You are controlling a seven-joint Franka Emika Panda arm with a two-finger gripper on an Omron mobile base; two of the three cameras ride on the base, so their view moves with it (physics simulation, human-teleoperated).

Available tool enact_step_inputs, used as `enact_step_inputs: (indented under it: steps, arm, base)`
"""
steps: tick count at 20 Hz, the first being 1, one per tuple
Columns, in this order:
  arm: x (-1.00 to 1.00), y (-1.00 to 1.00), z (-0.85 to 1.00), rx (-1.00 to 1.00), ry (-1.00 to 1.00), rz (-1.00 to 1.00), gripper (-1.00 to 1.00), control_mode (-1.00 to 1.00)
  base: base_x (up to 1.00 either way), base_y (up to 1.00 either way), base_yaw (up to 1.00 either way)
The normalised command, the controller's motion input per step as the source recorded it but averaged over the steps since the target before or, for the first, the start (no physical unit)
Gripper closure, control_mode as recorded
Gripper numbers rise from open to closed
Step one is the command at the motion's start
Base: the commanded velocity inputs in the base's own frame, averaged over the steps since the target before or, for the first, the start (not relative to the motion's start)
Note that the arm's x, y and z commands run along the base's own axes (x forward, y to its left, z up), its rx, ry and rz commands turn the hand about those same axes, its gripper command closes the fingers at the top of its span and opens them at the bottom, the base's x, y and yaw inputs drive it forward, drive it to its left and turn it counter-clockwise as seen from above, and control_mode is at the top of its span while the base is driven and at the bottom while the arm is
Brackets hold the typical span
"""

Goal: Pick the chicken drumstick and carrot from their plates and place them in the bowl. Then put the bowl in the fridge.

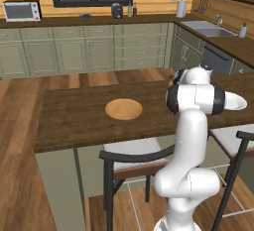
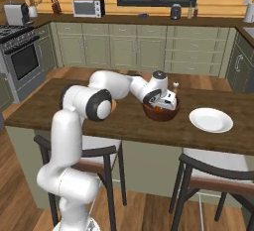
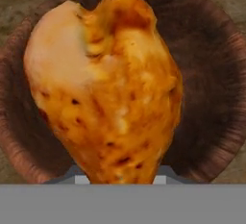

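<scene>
Drumstick [image 3: 105,88] golden, brown-flecked — above dark bowl [image 3: 211,74].

- The chicken drumstick [image 3: 105,83] hangs close before the hand camera, blocking most of the bowl [image 3: 211,74] mouth below it; only a ring of inner wall shows free around it.
- The gripper [image 2: 166,103] sits right over the bowl [image 2: 161,113].
- A white plate [image 2: 211,120] lies near, right of the bowl, bare counter between.
- A wooden plate [image 1: 123,108] lies apart on open counter [image 1: 69,121].
</scene>
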Motion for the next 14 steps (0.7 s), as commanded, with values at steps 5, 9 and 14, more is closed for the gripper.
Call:
enact_step_inputs:
  steps: [5, 9, 14]
  arm:
    - [0.19, 0.0, 0.0, 0.0, 0.0, -0.03, -1.0, -1.0]
    - [0.35, 0.01, 0.05, 0.0, 0.0, -0.04, -1.0, -1.0]
    - [-0.19, 0.17, 0.49, 0.0, -0.01, -0.2, -1.0, -1.0]
  base:
    - [0.0, 0.0, 0.0]
    - [0.0, 0.0, 0.0]
    - [0.0, 0.0, 0.0]
